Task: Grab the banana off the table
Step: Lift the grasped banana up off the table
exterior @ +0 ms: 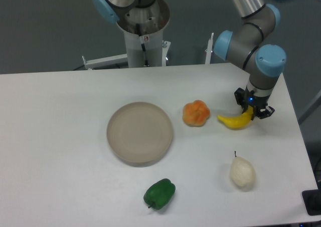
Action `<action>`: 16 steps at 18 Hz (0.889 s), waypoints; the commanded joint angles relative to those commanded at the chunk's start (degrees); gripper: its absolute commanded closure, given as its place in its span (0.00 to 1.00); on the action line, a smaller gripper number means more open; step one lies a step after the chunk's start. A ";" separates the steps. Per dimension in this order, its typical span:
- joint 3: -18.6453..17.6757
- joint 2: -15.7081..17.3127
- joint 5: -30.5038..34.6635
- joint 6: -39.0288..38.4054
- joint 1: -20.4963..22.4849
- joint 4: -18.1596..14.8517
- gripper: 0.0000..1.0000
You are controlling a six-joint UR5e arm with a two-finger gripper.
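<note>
One small, curved, bright-yellow banana [234,121] lies on the table [60,137], its right end at the gripper [252,112].

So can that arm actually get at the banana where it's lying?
Yes. The gripper is already down at the banana's right end, with nothing between them. The orange fruit sits off to the banana's other side, apart from it. Whether the fingers have closed on the banana is hard to tell.

On the table [60,137], the plate [140,133] sits near centre. From it, the orange fruit [196,113] lies at two o'clock, the banana [234,121] beyond at three (its far end under the gripper [252,109]). The pepper [160,193] lies at five o'clock, the pear [242,172] at four.
</note>
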 joint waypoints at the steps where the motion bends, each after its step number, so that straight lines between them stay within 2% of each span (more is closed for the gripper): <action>1: 0.88 0.35 0.09 0.00 -0.52 -0.01 0.72; 8: 10.02 0.80 -0.70 -1.31 -6.67 -0.27 0.72; 16: 16.97 -1.31 -1.49 -4.22 -10.28 -1.06 0.72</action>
